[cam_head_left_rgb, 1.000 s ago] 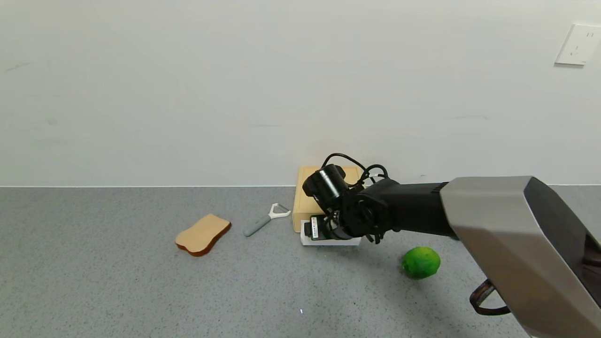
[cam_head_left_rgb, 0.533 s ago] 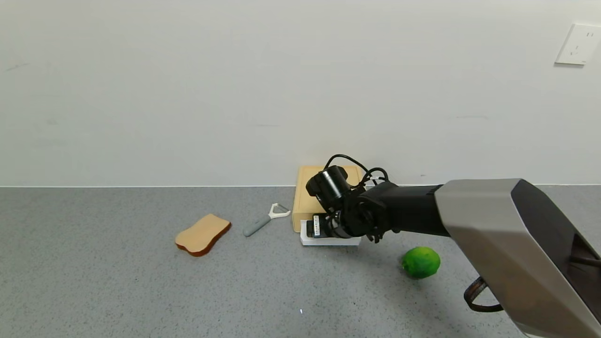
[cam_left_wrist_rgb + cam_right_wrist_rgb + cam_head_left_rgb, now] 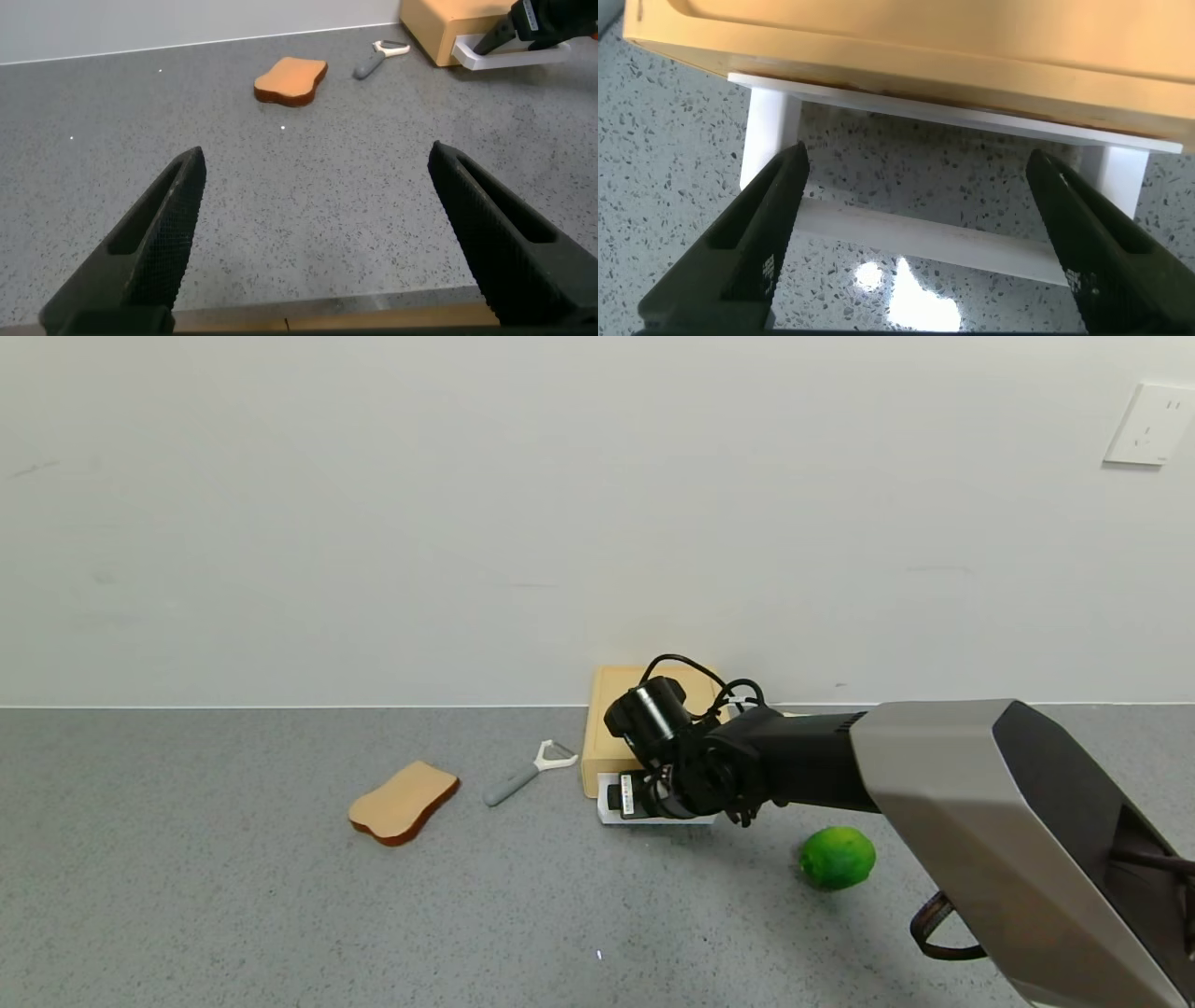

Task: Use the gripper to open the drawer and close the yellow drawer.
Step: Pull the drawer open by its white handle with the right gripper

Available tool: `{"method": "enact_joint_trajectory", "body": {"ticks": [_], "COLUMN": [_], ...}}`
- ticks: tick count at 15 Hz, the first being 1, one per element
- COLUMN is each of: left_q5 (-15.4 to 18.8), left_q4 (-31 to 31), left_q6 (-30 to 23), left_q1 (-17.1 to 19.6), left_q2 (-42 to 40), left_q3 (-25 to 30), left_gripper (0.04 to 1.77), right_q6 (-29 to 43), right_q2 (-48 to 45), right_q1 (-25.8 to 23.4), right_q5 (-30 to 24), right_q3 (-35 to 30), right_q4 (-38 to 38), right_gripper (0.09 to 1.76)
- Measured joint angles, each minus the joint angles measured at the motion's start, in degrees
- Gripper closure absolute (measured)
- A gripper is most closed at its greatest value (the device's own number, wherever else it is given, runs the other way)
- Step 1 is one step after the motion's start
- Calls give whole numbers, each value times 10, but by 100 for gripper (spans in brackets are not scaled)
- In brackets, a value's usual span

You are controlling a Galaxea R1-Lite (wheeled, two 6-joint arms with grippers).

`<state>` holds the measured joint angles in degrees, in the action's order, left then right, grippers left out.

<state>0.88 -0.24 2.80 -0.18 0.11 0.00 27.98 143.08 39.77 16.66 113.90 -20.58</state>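
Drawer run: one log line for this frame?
right pincer: open, at drawer handle | drawer: closed | left pincer: open, parked

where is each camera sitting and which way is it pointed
Head view: on the robot's head, looking forward and down at the counter; the right arm reaches to the drawer.
Left wrist view: low over the counter, looking across at the bread slice; the open left end effector frames it.
Right wrist view: close above the white handle, with the open right end effector over it.
Shared: head and left wrist views both show the peeler.

Bright, even light; soft shadows, one glare spot on the countertop (image 3: 878, 275).
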Motion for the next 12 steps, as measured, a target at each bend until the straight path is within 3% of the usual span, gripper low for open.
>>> {"method": "enact_joint_trajectory", "body": {"ticks": [12], "left_q5": [0], "left_q4": [0], "left_q6": [0], "left_q1": [0], "left_q2": [0], "left_q3": [0], "left_gripper": [9], "right_q6": [16], "right_q2": [-10], "right_q1": [8], "right_q5": [-41], "right_q3": [0], "right_q4": [-88], "right_gripper": [14]}}
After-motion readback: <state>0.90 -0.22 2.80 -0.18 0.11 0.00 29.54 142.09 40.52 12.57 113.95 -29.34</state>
